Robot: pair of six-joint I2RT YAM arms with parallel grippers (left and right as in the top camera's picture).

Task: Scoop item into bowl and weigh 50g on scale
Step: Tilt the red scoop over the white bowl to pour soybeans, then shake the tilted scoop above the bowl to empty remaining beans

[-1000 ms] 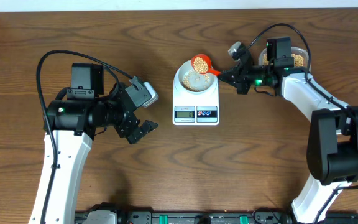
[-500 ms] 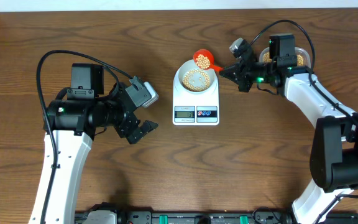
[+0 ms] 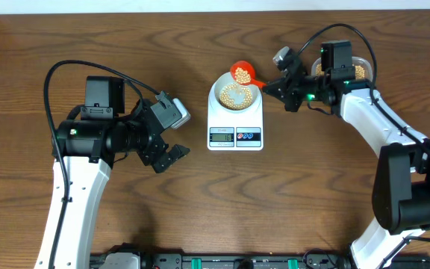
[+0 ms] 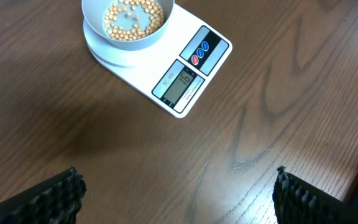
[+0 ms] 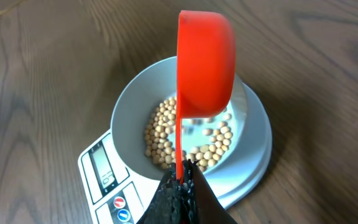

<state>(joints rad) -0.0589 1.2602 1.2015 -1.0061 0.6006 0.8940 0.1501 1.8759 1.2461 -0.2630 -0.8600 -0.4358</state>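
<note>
Our right gripper (image 5: 180, 185) clenches the orange scoop (image 5: 207, 62), tipped above the bowl (image 5: 131, 113) rim. Our left gripper (image 3: 172, 155) hangs released over the table (image 4: 260, 155), well apart from the scale (image 3: 235, 137).

Toward the tabletop's far edge are one scale (image 3: 235, 123), one bowl (image 3: 218, 96), one orange scoop (image 3: 242, 72) and one clear tub (image 3: 360, 72). The beans (image 3: 235, 96) are too many to count.

dark wood-grain table (image 3: 200, 209) under even light, pale strip (image 3: 200, 6) along far edge.
</note>
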